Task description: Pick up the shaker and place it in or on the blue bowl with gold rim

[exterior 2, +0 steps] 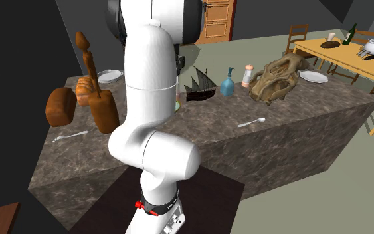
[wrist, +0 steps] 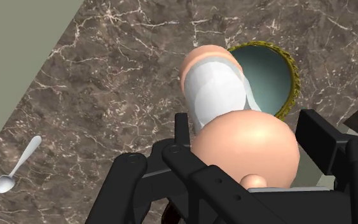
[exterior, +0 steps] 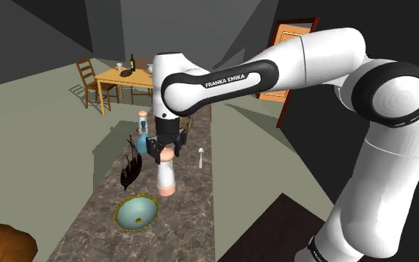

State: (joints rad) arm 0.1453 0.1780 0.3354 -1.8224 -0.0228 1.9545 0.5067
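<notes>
A shaker [exterior: 166, 174] with a white body and peach ends hangs upright in my gripper [exterior: 163, 152], which is shut on its upper part. Its lower end is close above the dark marble counter [exterior: 193, 216], just beyond the bowl's far rim. The bowl [exterior: 137, 212] is pale blue-green inside with a gold rim and lies near the counter's front. In the wrist view the shaker [wrist: 219, 95] runs down from the gripper [wrist: 250, 137], the black fingers [wrist: 317, 137] clasp its round top, and the bowl [wrist: 269, 70] shows partly behind it.
A dark model ship [exterior: 130, 165], a blue bottle [exterior: 141, 141] and a second shaker [exterior: 144, 117] stand behind the gripper. A small spoon [exterior: 201, 154] lies toward the shoulder view's right. A skull [exterior 2: 281, 76] and bread [exterior 2: 60, 106] sit at the counter's ends.
</notes>
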